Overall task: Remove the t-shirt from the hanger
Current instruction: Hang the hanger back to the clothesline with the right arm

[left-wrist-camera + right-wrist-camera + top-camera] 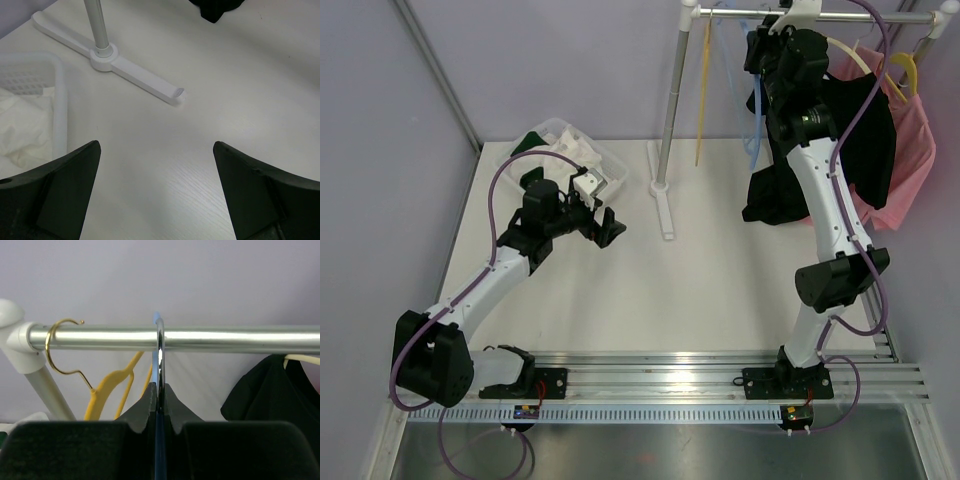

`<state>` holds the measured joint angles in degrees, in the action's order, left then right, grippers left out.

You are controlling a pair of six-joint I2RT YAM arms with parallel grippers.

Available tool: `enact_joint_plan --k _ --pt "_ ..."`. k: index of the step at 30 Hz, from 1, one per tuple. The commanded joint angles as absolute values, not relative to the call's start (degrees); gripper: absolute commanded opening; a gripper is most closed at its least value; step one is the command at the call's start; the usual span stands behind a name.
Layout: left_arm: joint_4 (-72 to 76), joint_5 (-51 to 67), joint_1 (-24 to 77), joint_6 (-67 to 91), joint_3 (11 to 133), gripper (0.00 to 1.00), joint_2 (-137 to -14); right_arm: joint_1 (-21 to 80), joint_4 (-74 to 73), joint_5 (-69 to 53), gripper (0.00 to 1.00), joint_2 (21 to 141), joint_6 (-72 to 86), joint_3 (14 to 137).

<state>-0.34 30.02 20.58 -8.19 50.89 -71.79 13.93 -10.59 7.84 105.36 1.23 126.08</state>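
Top external view: a white tabletop (225,90) sits between lavender walls. The black t-shirt (265,395) hangs limp under the chrome rail (240,339), just right of the right tool (159,390). That tool is pinched tight on a thin hanger hook (160,337) looped over the rail. A yellow hanger (107,390) dangles to its left. The left tool (156,145) gapes wide above the tabletop, with a white basket (59,100) to its left and the rack foot (140,75) ahead.

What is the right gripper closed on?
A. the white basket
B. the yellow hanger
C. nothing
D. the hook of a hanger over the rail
D: in the right wrist view the right gripper is shut on the thin hanger hook that goes over the rail.
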Motion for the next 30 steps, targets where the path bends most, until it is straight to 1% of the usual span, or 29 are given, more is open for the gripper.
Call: enact_joint_plan --k 1,7,16,30 --pt "1.67 31.90 20.83 -9.05 53.44 0.99 -71.63 14.06 -6.59 6.24 0.00 106.34 2.99 132.27" --pt "1.58 32.17 20.83 -9.05 53.53 0.99 -71.89 14.06 -9.22 5.10 0.00 111.78 4.65 139.12" --pt "1.49 32.34 20.92 -9.23 53.53 0.99 -72.16 14.06 -10.10 4.75 0.00 117.33 4.83 144.14" --pt "1.41 33.13 20.92 -9.32 53.70 0.99 -72.33 14.06 -13.01 9.40 0.00 114.44 3.52 140.28"
